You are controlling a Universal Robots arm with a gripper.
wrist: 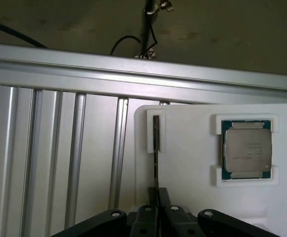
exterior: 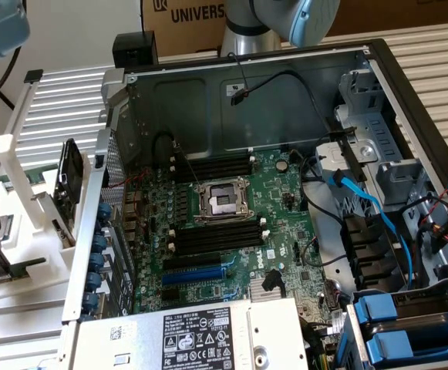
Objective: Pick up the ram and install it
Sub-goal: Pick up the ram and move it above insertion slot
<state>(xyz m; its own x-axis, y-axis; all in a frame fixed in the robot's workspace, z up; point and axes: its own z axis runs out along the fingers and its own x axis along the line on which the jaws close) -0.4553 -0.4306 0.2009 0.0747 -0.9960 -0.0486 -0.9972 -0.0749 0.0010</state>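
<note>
The tool [wrist: 156, 211] pinched narrow on the middle of the ram [wrist: 155, 148], its long axis running straight ahead across the white holder [wrist: 190, 153]

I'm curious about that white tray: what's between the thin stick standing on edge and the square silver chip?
Nothing: in the wrist view, only bare white tray separates the ram from the processor chip.

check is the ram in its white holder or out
In: the ram stands on edge in the white holder's slot, tool closed on it.
</note>
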